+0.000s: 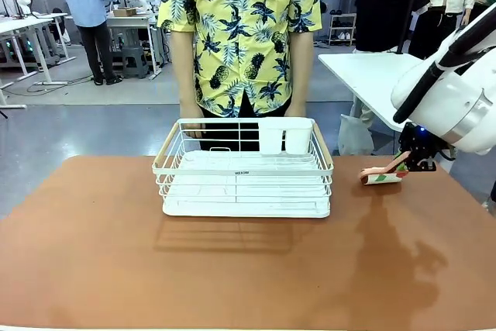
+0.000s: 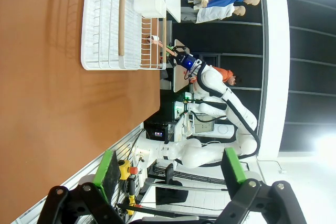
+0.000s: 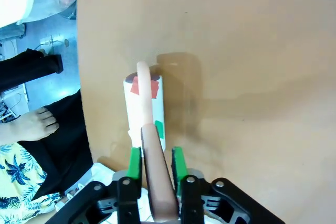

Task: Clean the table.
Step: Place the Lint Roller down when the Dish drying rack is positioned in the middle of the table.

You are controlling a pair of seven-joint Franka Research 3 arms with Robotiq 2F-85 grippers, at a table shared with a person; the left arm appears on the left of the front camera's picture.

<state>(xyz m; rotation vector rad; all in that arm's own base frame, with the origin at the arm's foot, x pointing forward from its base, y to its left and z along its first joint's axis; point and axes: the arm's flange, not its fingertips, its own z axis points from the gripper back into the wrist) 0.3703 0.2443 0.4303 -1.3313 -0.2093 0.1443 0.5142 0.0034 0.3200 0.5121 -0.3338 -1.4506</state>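
Gripping the pink handle of a lint roller (image 3: 146,111), the right gripper (image 3: 156,165) has its green pads pressed against that handle from both sides, and the roller's white drum rests on the table (image 1: 232,269) near its far right edge. The right arm comes in from the right, angled down toward the reddish-brown top. A white wire rack (image 1: 244,168) stands mid-table before a person. The left gripper (image 2: 168,169) hangs above the table's edge, fingers spread apart, holding nothing.

Matte reddish-brown table (image 1: 93,261) lies flat, corners rounded.
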